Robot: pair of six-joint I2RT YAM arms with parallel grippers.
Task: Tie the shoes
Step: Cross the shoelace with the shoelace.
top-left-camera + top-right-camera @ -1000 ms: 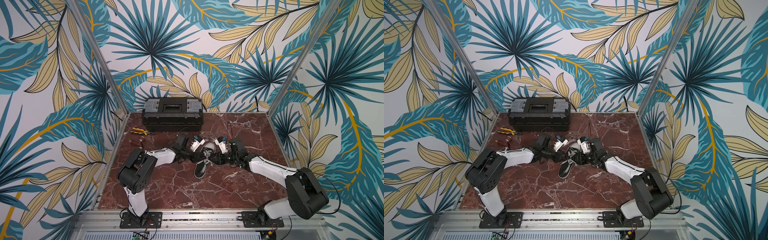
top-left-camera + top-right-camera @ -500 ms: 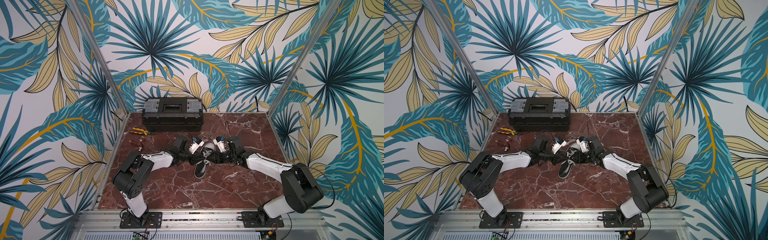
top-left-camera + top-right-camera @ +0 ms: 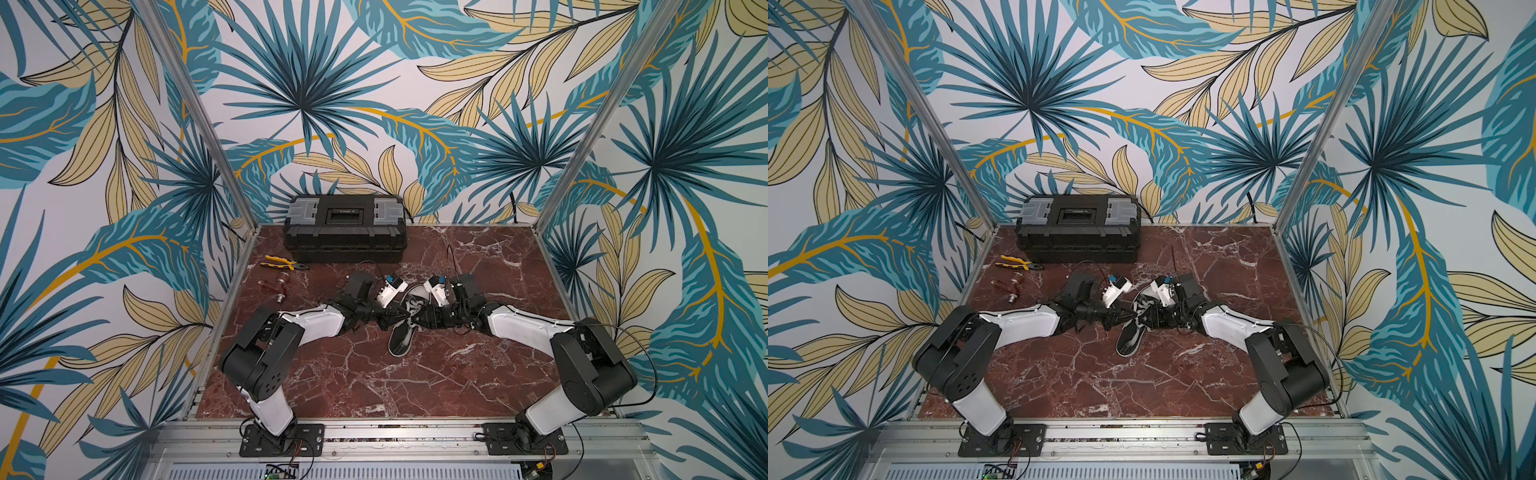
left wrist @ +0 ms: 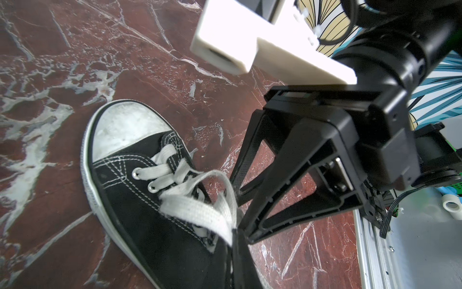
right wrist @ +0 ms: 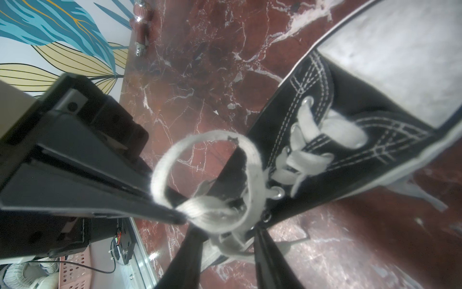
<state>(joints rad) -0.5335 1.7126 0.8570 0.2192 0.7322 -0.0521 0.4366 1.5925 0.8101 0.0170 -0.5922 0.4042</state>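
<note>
Left fingers (image 5: 112, 200) seemingly pinch one loop (image 5: 157, 175).

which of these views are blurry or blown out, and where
Right wrist view: soft throughout, with the lace loop and eyelets smeared and the toe cap washed pale. Left wrist view: the shoe is sharp, stitching clear, but the white camera housing above it is blown out. Both top views: evenly lit with no glare, though the shoe is small and partly covered.
</note>
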